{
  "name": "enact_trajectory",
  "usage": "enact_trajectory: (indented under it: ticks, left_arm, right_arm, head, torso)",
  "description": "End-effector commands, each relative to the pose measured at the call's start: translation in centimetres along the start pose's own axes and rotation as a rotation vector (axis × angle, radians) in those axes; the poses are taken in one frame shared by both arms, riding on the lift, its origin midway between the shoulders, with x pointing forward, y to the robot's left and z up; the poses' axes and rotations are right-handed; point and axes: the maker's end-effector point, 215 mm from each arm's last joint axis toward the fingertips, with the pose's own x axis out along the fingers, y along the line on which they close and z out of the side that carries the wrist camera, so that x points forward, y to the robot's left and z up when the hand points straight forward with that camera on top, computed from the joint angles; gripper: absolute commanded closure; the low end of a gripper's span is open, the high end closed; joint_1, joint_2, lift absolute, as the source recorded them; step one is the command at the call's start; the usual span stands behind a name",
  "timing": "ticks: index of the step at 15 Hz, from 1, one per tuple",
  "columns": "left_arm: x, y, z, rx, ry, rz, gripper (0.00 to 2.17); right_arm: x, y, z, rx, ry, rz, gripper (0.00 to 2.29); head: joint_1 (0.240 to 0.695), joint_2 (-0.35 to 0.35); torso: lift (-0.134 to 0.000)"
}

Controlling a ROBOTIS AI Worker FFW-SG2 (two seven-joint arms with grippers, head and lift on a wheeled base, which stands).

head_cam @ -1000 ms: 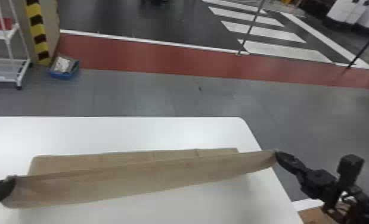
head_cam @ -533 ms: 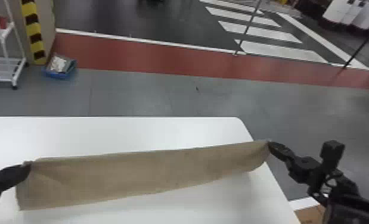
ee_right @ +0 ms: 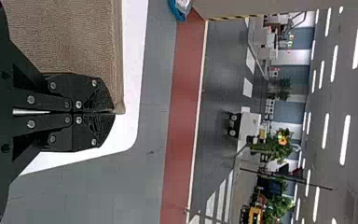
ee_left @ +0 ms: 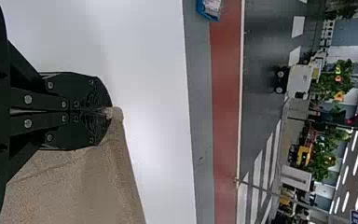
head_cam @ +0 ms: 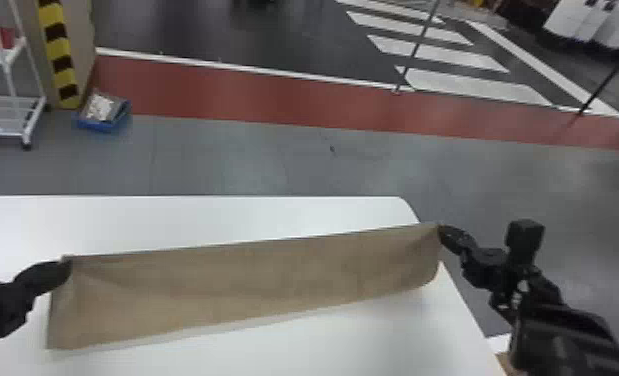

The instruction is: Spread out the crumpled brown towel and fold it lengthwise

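Note:
In the head view the brown towel (head_cam: 243,285) is stretched as a long band between both grippers, its upper edge taut and its body hanging down over the white table. My left gripper (head_cam: 68,267) is shut on its left upper corner, my right gripper (head_cam: 442,231) on its right upper corner near the table's right edge. The left wrist view has the left gripper (ee_left: 108,112) pinching a corner of the towel (ee_left: 88,182). The right gripper (ee_right: 114,112) pinches the other corner of the towel (ee_right: 70,42) in the right wrist view.
The white table (head_cam: 198,215) has a rounded far right corner, with grey floor beyond. Farther off stand a white wire shelf (head_cam: 3,115) and a blue bin (head_cam: 104,114) on the floor.
Both grippers have moved, the left up and right in the head view, the right slightly left and up. The towel part that lay behind the stretched band on the table has come out of sight.

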Motion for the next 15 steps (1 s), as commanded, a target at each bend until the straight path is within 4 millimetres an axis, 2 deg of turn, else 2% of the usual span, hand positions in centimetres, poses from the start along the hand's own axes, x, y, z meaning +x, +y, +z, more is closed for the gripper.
enact_trajectory:
  ticks: [1,3,7,10,12,13,14,15]
  left_arm:
    - [1.1,-0.6,0.8,0.023,0.001,-0.013,1.23]
    - [2.1,-1.0,1.1,0.048,0.004,-0.023,1.23]
    - [2.8,-0.8,1.3,0.063,-0.001,-0.02,1.23]
    - [3.0,0.0,1.7,0.072,-0.015,-0.004,1.23]
    - [3.4,0.2,1.6,0.077,-0.007,-0.003,1.23]
    - [3.5,0.1,1.5,0.084,-0.005,-0.001,1.0]
    - [3.7,-0.1,1.2,0.097,0.003,0.0,0.43]
    - [3.9,-0.5,0.9,0.107,0.009,-0.003,0.03]
  right_arm:
    - [1.0,1.1,-1.5,-0.03,0.04,-0.02,1.48]
    - [2.0,2.6,-2.4,-0.076,0.068,-0.019,1.48]
    - [3.9,4.7,-2.3,-0.1,0.063,-0.001,1.48]
    - [4.6,3.9,-2.5,-0.102,0.072,-0.031,1.48]
    - [5.4,4.6,-2.9,-0.121,0.095,-0.025,1.4]
    - [5.7,5.0,-3.1,-0.145,0.102,-0.04,1.1]
    - [5.9,5.2,-3.4,-0.168,0.111,-0.053,0.65]
    - [6.0,5.4,-3.5,-0.188,0.114,-0.068,0.29]
  head:
    - [0.695,-0.335]
    - [0.695,-0.338]
    - [0.695,-0.316]
    - [0.695,-0.297]
    - [0.695,-0.295]
    - [0.695,-0.294]
    - [0.695,-0.293]
    - [0.695,-0.291]
  torso:
    - [0.0]
    - [0.0]
    - [0.0]
    - [0.0]
    - [0.0]
    - [0.0]
    - [0.0]
    - [0.0]
